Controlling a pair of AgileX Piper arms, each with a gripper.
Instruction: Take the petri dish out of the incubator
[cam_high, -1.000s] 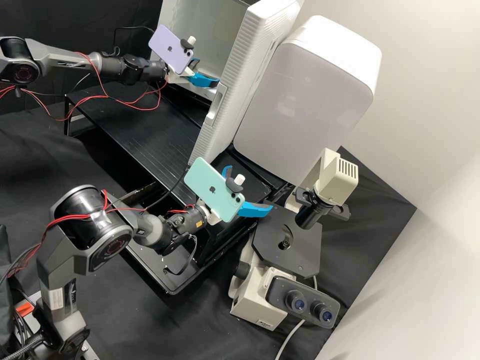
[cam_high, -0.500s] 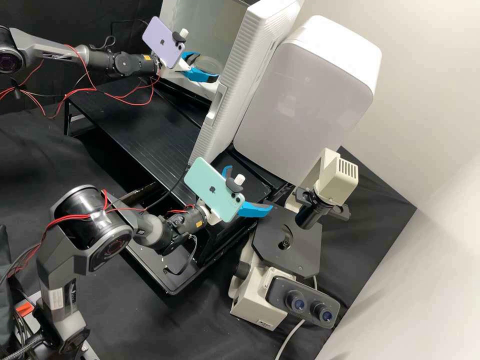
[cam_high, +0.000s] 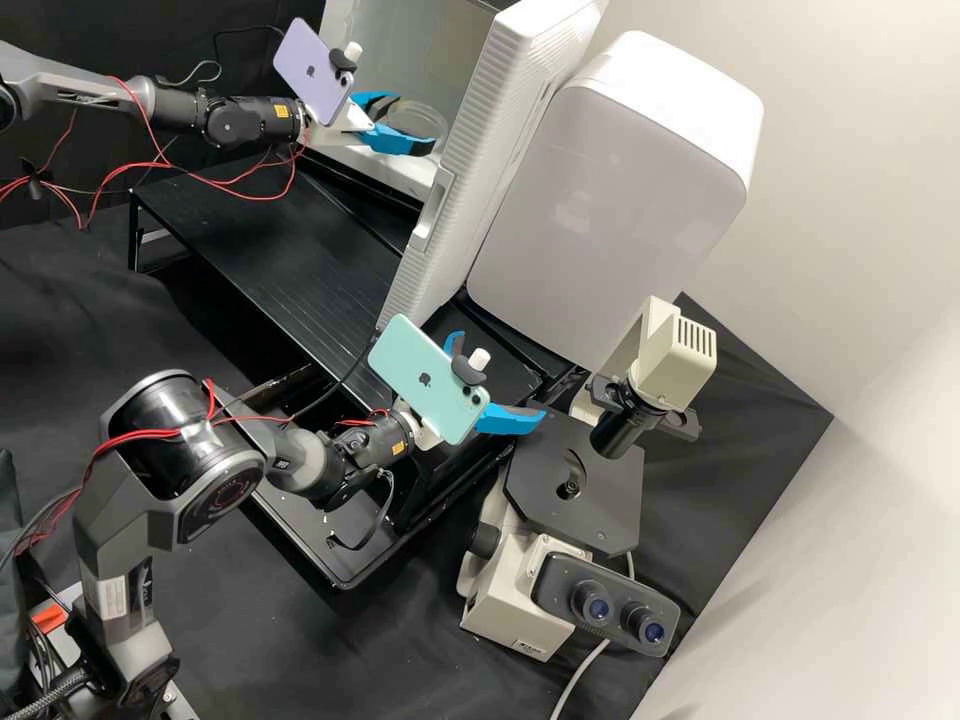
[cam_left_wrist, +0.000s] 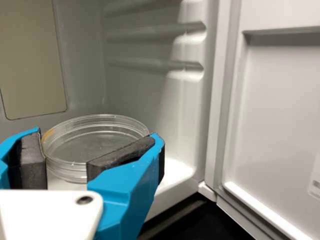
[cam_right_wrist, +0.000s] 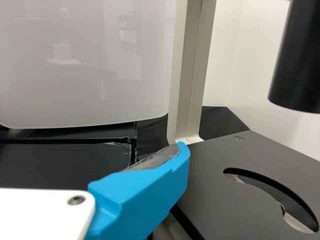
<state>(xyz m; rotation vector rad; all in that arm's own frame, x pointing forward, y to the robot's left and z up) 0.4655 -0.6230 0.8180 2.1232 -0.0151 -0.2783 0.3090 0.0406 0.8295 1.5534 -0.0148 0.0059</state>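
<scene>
The petri dish (cam_left_wrist: 95, 132) is at the open front of the incubator (cam_high: 400, 45), inside the chamber and low over its white floor. Whether it rests on that floor or is lifted clear cannot be told. The left gripper (cam_high: 400, 122) is grasping it, with the dark pads (cam_left_wrist: 120, 155) of the blue fingers (cam_left_wrist: 131, 190) set against opposite sides of the rim. The dish is clear plastic, shallow and round, with a small orange mark at one edge. The bottom shows faint specks, and what it holds, if anything, cannot be made out. The chamber wall has moulded shelf ledges (cam_left_wrist: 155, 63), and a beige panel (cam_left_wrist: 32, 60) is set in another wall. The door (cam_left_wrist: 272, 125) stands open beside the dish. A label (cam_left_wrist: 316, 181) on the door's inner face is cut by the frame edge, and its print is not legible. The right gripper (cam_high: 498, 380) is well apart from the dish, beside the black stage (cam_right_wrist: 250, 165) of a microscope (cam_high: 545, 590). Its fingers are spread with nothing between them.
</scene>
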